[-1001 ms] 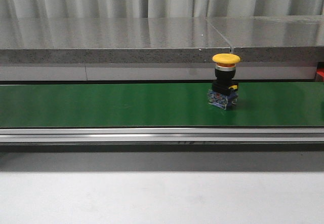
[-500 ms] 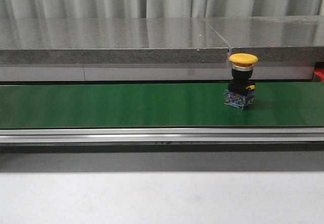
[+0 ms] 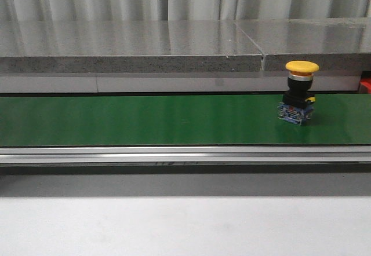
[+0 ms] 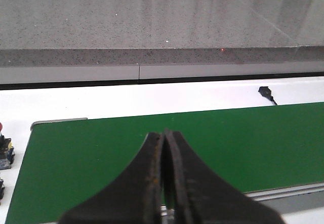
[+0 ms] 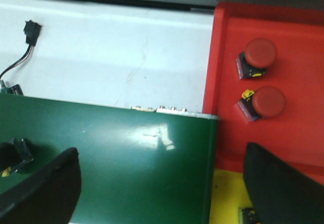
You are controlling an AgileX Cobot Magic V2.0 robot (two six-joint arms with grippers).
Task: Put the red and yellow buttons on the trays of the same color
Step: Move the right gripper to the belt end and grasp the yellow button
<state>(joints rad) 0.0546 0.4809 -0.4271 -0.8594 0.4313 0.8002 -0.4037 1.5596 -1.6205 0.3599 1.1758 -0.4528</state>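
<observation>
A yellow button [image 3: 301, 92] with a black body and blue base stands upright on the green belt [image 3: 145, 120], towards its right end. In the right wrist view the red tray [image 5: 298, 133] holds two red buttons [image 5: 259, 54] [image 5: 267, 102]. A yellow tray [image 5: 227, 198] lies beside it, with a small button base [image 5: 247, 216] at its edge. My right gripper [image 5: 162, 155] is open above the belt's end, nothing between its fingers. My left gripper [image 4: 163, 133] is shut and empty over the belt's other end.
A grey stone ledge [image 3: 127, 47] runs behind the belt and a metal rail [image 3: 174, 153] in front. A sliver of red tray [image 3: 366, 84] shows at the right edge. Button bodies [image 4: 4, 153] lie off the belt's left end. A black connector [image 5: 31, 31] lies on the white surface.
The yellow button has travelled to the right along the belt, still upright. Neither arm appears in the front view now or in the earlier pictures.
</observation>
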